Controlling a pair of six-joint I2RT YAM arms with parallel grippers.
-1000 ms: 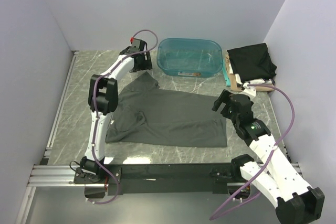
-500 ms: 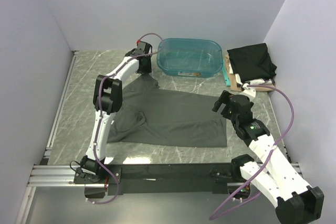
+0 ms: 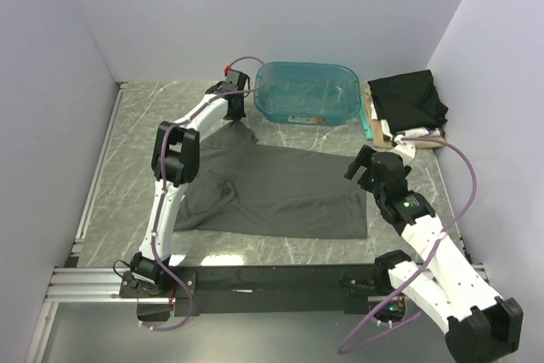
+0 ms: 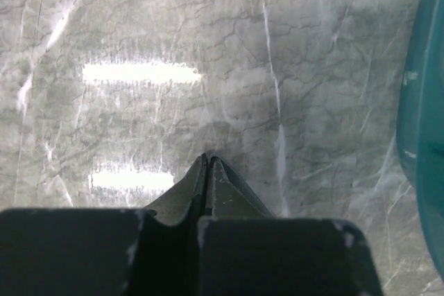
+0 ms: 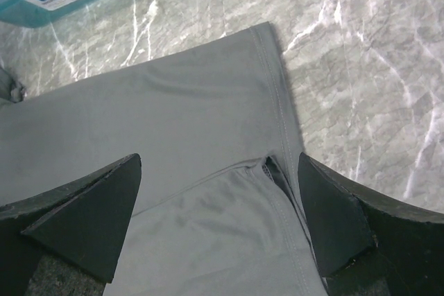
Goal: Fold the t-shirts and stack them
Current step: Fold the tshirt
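Note:
A dark charcoal-grey t-shirt (image 3: 280, 189) lies spread flat in the middle of the table. My left gripper (image 3: 240, 121) is at the shirt's far left corner, just left of the teal tub, and is shut on a pinched peak of that cloth (image 4: 207, 171). The jaws (image 4: 201, 207) are pressed together around the fold. My right gripper (image 3: 367, 172) hangs open over the shirt's right edge, its fingers (image 5: 333, 213) on either side of the hem seam (image 5: 277, 171) with nothing held. A folded black t-shirt (image 3: 410, 99) tops a small pile at the back right.
The translucent teal tub (image 3: 306, 93) stands at the back centre, close to my left gripper; its wall (image 4: 423, 102) fills the right edge of the left wrist view. Tan and white cloth (image 3: 378, 129) shows under the black shirt. White walls enclose the table.
My left gripper has closed on the shirt's far corner. The right arm has stayed where it was, open.

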